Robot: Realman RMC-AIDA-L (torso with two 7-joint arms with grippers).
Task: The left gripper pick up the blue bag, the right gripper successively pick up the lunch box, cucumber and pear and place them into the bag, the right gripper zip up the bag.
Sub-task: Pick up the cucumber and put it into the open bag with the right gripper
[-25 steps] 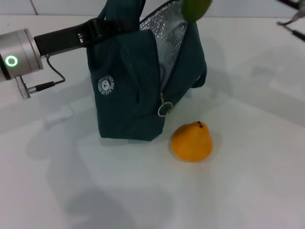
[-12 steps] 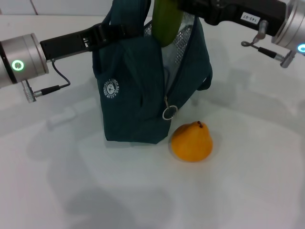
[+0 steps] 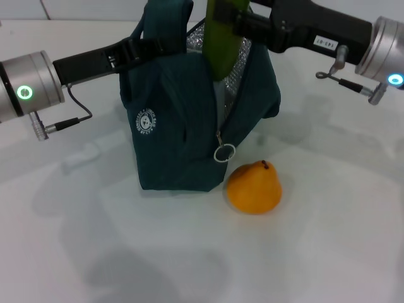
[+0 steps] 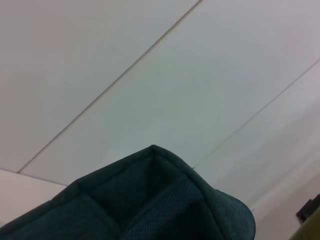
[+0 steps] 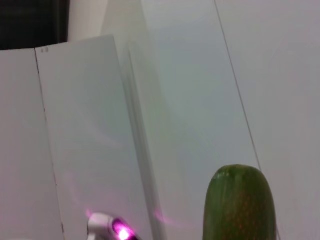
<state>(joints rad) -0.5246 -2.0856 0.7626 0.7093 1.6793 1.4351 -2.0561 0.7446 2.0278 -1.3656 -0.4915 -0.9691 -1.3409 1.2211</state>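
pear [image 3: 254, 188] beside blue bag [image 3: 183, 120]; right gripper [image 3: 243, 25] clamped on cucumber [image 3: 222, 38]

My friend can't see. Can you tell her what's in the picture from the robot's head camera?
The right tool lowers a green cucumber upright into an open blue bag, which the left tool holds up by its handle. An orange pear sits on the white table beside the bag.

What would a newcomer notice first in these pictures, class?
Probably the blue bag, standing open mid-table with the left gripper at its handles. Above its mouth the right gripper holds the cucumber upright, its lower end inside the opening. The pear sits on the table beside the bag's front corner.
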